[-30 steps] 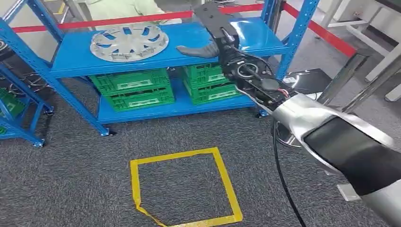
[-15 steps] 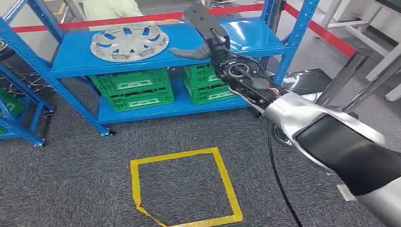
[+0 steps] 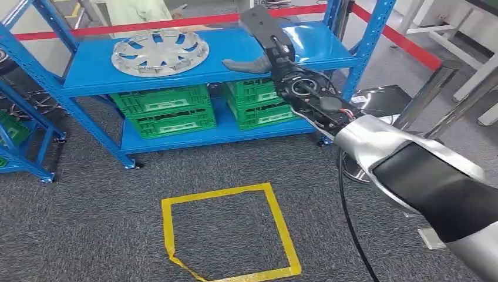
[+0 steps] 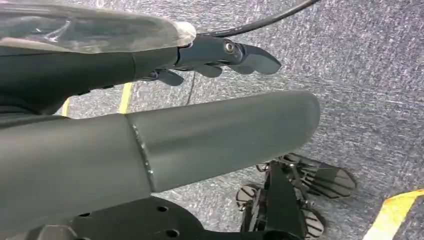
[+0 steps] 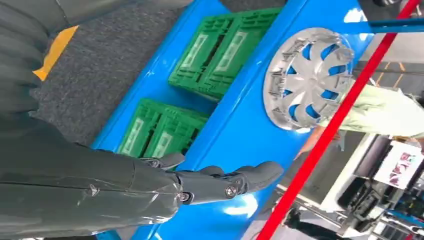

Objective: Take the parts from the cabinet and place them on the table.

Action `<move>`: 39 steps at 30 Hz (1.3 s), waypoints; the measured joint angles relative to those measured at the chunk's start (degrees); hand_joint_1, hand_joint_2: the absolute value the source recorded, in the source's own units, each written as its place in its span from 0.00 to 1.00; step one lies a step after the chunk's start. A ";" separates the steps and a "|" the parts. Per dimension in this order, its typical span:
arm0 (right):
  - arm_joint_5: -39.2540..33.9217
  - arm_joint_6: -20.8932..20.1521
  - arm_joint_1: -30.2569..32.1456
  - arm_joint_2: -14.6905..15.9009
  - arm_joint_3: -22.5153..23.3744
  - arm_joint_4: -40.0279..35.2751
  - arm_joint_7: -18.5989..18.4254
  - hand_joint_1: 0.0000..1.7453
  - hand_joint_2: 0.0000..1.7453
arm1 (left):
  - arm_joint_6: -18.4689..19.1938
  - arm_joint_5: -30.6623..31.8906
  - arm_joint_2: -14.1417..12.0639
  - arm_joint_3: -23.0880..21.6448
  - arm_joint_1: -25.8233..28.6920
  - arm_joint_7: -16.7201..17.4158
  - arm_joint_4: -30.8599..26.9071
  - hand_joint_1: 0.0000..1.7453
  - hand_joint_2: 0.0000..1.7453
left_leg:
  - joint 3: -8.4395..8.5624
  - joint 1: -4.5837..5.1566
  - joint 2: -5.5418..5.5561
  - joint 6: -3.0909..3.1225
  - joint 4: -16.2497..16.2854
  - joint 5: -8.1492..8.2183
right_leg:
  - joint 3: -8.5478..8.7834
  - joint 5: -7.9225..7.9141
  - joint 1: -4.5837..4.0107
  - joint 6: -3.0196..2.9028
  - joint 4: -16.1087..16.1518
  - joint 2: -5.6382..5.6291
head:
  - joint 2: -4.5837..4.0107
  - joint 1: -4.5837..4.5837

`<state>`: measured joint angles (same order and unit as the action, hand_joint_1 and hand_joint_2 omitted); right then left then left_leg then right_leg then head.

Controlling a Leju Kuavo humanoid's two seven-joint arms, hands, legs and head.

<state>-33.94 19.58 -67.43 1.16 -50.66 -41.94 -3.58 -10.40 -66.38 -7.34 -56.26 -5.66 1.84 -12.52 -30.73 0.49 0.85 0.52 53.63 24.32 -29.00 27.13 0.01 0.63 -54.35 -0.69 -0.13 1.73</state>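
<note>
a silver hubcap (image 3: 160, 53) lay flat, face down, on the blue shelf (image 3: 94, 73); the right hand (image 3: 258, 44) hovered beside it, fingers spread, empty.

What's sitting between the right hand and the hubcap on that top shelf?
Nothing: in the head view, only bare blue shelf separates the right hand from the hubcap. The right wrist view shows the same.
</note>
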 joint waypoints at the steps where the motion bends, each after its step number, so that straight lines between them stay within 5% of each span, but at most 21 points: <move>1: 0.00 -0.11 0.14 0.04 0.00 -0.02 -0.02 0.00 1.00 | 0.02 0.00 0.00 0.00 0.00 -0.02 0.00 0.00 0.00 | 0.00 0.00 0.00 0.00 0.00 0.00 | 0.00 0.00 0.00 0.00 0.00 0.00 | 0.00 0.00; 23: -0.59 -1.86 1.49 1.18 -0.13 0.02 1.07 0.00 1.00 | 0.33 0.00 -0.02 0.15 0.04 0.96 0.04 0.00 0.00 | 0.00 0.00 -0.04 0.00 0.01 0.00 | -0.01 -0.01 0.00 0.00 0.00 -0.03 | 0.00 0.00; 26: -0.50 -1.99 1.46 1.35 -0.13 0.00 0.96 0.00 1.00 | 0.83 -0.02 -0.37 0.15 0.03 0.42 0.11 0.00 0.00 | 0.15 0.41 -0.05 1.10 -0.58 -0.30 | 0.22 -0.56 0.30 0.83 1.01 -0.02 | 0.00 -0.15; 27: -0.46 -1.99 1.51 1.48 -0.09 0.00 0.94 0.00 1.00 | 0.96 -0.02 -0.29 0.15 -0.02 0.35 0.11 0.00 0.00 | 1.15 -0.57 -0.22 1.10 -2.67 -1.09 | 0.36 -0.32 -0.01 0.92 1.09 -0.04 | 0.00 -0.11; 28: -0.42 -1.99 1.41 1.86 -0.11 0.00 0.98 0.00 1.00 | 1.03 0.00 -0.20 0.18 0.02 0.24 0.11 0.00 0.00 | 1.74 -0.55 -0.40 0.82 -3.57 -1.41 | 0.09 0.12 0.02 1.25 0.07 0.07 | 0.00 0.04; 31: -0.42 -2.62 1.60 1.97 -0.13 0.00 1.01 0.00 1.00 | 1.14 0.02 -0.20 0.20 0.03 0.22 0.11 0.00 0.00 | 1.93 -1.02 -0.93 0.91 -3.94 -1.45 | -6.89 5.42 0.81 2.44 -12.58 0.12 | 0.00 0.52; 32: -0.42 -2.67 2.13 2.01 -0.13 0.00 0.98 0.00 1.00 | 1.14 0.04 -0.18 0.20 -0.01 0.20 0.11 0.00 0.00 | 1.98 -1.33 -0.96 0.69 -3.91 -1.29 | -8.99 5.90 1.22 2.95 -15.91 0.13 | 0.00 0.46; 34: -0.42 -2.80 2.71 2.32 -0.13 0.00 0.98 0.00 1.00 | 1.16 0.04 -0.09 0.18 0.05 0.20 0.11 0.00 0.00 | 2.06 -2.23 -0.80 -0.18 -3.30 -0.72 | -8.98 2.38 2.22 4.06 -13.52 0.24 | 0.00 0.72; 35: -0.42 -2.84 2.61 2.34 -0.13 0.00 0.98 0.00 0.00 | 1.16 0.04 0.00 0.17 0.17 0.20 0.11 0.00 0.00 | 2.05 -2.77 -0.73 -0.85 -2.61 -0.24 | -7.29 -0.50 2.77 4.71 -9.19 0.36 | 0.00 0.96; 36: -0.42 -2.88 2.46 2.36 -0.13 0.00 1.01 0.00 0.00 | 1.16 0.04 0.09 0.17 0.23 0.20 0.11 0.00 0.00 | 1.96 -3.24 -0.70 -1.58 -1.63 0.47 | -5.24 -3.39 3.39 5.50 -4.09 0.55 | 0.00 1.22; 37: -0.42 -2.93 2.62 2.45 -0.13 0.00 1.03 0.00 0.00 | 1.16 0.04 -0.20 0.20 0.26 0.20 0.18 0.00 0.00 | 1.51 -3.35 -0.64 -2.43 -0.52 1.25 | -4.34 -2.74 3.60 6.92 -1.98 0.27 | 0.00 1.51; 38: -0.28 -3.08 2.46 2.51 -0.20 0.00 1.09 0.00 0.00 | 1.16 0.04 -0.55 0.20 -0.03 0.20 0.37 0.00 0.00 | 0.84 -3.07 -0.48 -3.07 0.75 1.77 | -4.32 -2.27 3.39 5.94 -1.96 -0.49 | 0.00 1.97; 39: -0.11 -3.13 2.71 2.54 -0.22 0.00 1.14 0.00 0.00 | 1.22 0.04 -0.40 0.20 -0.09 0.17 0.37 0.00 0.00 | 0.43 -3.05 -0.31 -3.28 0.68 1.61 | -4.27 -1.98 3.23 4.05 -2.76 -0.65 | -0.02 1.64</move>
<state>-34.05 16.46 -64.72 3.69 -50.88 -41.94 -2.45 -9.18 -66.34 -7.74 -56.06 -5.75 2.01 -12.15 -30.30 -2.56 0.55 -2.76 54.31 25.93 -33.26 25.15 3.24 4.68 -57.10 -1.35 -0.15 3.37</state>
